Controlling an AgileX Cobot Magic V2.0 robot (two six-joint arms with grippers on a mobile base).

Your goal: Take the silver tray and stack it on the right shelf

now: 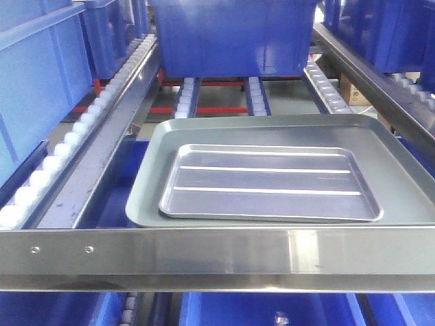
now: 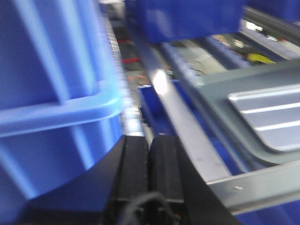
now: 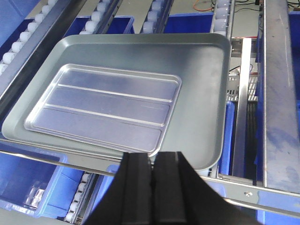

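Stainless steel dominates the scene: the right shelf [image 1: 204, 255] is a sloping flow rack whose broad polished front bar, set with small screws, runs across the bottom of the front view, while rails of white rollers [image 1: 51, 166] climb away along its left side and more rails run up the middle and right. Blue plastic bins [image 1: 234, 34] sit higher up the rack and on the neighbouring lanes — one large bin [image 2: 51, 103] fills the left half of the left wrist view, badly blurred.

On the rack, just behind the front bar, lies the larger dull grey tray [image 1: 285, 132] with a plain floor. The silver tray [image 1: 268, 183] rests flat inside it, nested on its floor towards the front-left part, its raised rim and two long parallel ridges plainly visible; its long sides run parallel to the front bar. From the right wrist camera the silver tray [image 3: 101, 110] sits in the near-left part of the grey tray [image 3: 201, 79], with bare grey floor showing to the right and beyond.

Neither arm touches a tray. The right gripper [image 3: 152, 164] hangs just off the grey tray's near edge, its black fingers pressed together and grasping nothing. The left gripper [image 2: 149, 161] sits low beside the blue bin — its fingers likewise clenched on nothing, with only a thin seam between them.
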